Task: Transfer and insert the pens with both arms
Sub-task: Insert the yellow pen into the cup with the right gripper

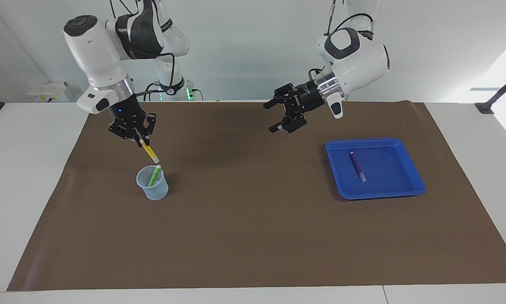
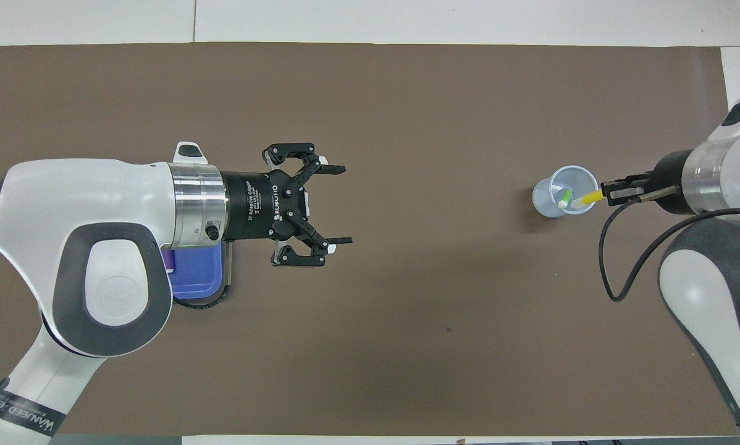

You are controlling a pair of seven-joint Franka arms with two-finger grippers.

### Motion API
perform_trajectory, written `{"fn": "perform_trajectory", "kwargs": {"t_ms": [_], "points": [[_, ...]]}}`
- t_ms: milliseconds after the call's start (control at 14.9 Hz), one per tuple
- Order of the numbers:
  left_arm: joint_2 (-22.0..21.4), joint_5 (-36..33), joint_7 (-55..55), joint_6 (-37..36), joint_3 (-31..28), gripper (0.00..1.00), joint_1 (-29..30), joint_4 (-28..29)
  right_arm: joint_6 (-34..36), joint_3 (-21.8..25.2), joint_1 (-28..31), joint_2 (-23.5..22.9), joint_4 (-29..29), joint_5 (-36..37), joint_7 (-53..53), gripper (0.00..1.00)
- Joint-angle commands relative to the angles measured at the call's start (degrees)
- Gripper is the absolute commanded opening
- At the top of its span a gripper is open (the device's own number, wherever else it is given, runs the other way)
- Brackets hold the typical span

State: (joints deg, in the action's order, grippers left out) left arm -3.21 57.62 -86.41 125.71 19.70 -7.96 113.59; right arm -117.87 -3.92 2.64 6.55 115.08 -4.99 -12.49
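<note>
Right gripper (image 1: 144,142): clamped on yellow pen (image 1: 150,152), tilted over cup (image 1: 152,182) | cup: holds green pen (image 1: 154,176), toward right arm's end | left gripper (image 1: 274,116): fingers wide, empty, raised mid-mat | purple pen (image 1: 357,166): flat in blue tray (image 1: 405,185), toward left arm's end

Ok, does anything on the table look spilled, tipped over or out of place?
Nothing stands out. The cup stands upright with the green pen in it, the purple pen lies in the blue tray, and the right gripper holds the yellow pen.
</note>
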Motion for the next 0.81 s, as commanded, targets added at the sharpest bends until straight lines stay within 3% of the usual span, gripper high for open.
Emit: {"fn": "perform_trajectory", "kwargs": {"t_ms": [0, 336, 672, 739], "points": [[-1.1, -11.7, 0.5, -0.5, -0.4, 1.00, 0.6, 0.1, -4.9, 1.4, 0.3, 1.5, 4.8, 1.2, -4.0, 0.00], [-1.0, -28.2, 6.5, -4.1, -0.3, 1.00, 5.5, 0.3, -11.2, 2.4, 0.3, -1.6, 7.3, 1.2, -4.0, 0.00], [-1.4, -29.1, 28.8, -10.2, -0.4, 1.00, 15.4, 1.0, -11.7, 2.4, 0.3, -3.1, 8.1, 1.2, -3.9, 0.00], [-1.6, -30.6, 31.3, -10.2, -0.4, 1.00, 15.9, 1.2, -11.7, 2.4, 0.3, -3.1, 8.2, 1.2, -3.9, 0.06]]}}
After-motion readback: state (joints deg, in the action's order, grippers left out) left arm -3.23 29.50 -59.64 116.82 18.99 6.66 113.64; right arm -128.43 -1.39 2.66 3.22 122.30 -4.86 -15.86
